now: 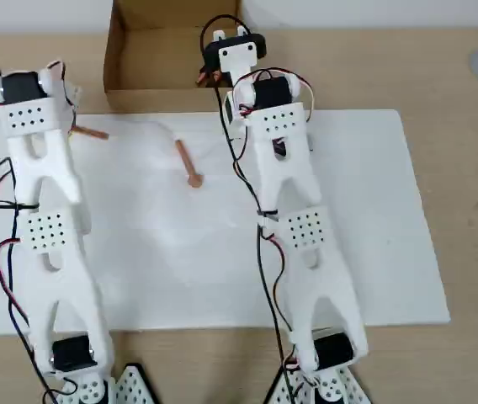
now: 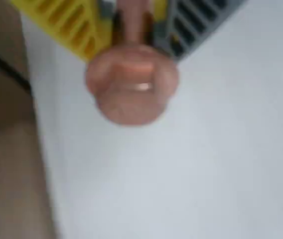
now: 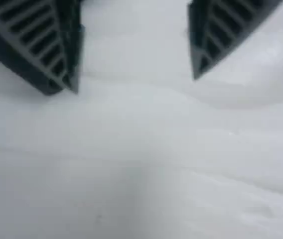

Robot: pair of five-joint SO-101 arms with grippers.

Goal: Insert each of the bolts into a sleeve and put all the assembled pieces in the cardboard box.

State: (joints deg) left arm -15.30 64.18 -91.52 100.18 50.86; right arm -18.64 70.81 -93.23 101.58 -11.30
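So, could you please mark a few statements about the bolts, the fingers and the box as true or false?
1. The left fingers are shut on a bolt. True.
2. The right fingers are shut. False: they stand apart with nothing between them.
3. A second bolt lies loose on the mat. True.
4. The box sits on the near side of the mat. False: it is on the far side, beyond the mat.
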